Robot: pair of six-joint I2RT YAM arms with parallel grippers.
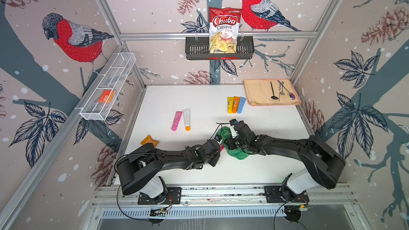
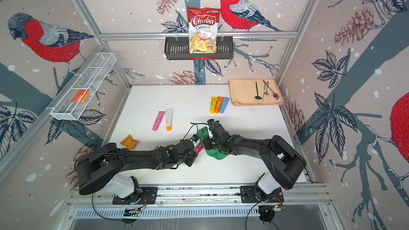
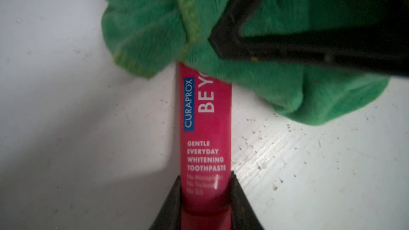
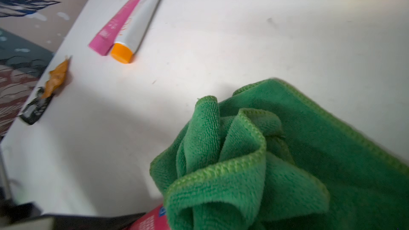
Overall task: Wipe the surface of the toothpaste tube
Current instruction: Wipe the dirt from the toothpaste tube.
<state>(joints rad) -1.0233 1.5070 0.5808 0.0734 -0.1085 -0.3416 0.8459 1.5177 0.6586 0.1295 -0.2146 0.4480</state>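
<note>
Two arms meet near the front middle of the bench (image 1: pixel 199 98), and between them is the toothpaste tube (image 3: pixel 205 129), a red one. The left fingers (image 3: pixel 170 209) are narrow and clamp it from both sides at what looks like the cap end; I cannot tell if it rests on the bench or is a little lifted. The right fingers (image 3: pixel 287 49) are closed on a bunched green cloth (image 3: pixel 143 18), which covers the far end of the tube and touches it. I judge the tube to be light, soft in its body and rather glossy, so it may slip or be squeezed flat under a hard grip. The shoulder by the cap should be stiffer, and holding there leaves the long printed side free for wiping. The cloth is limp and should fold around it easily. Counting gives six tubes in all: this one, a pink tube (image 1: pixel 176 121) and a white tube (image 1: pixel 186 119) side by side, and a yellow tube (image 1: pixel 230 105), an orange tube (image 1: pixel 236 105) and a blue tube (image 1: pixel 241 105) together near the beige towel (image 1: pixel 256 91). Besides these there are one green cloth, one orange pouch (image 1: pixel 149 140), and one chips bag (image 1: pixel 224 29) in a hanging black basket (image 1: pixel 194 49).
</note>
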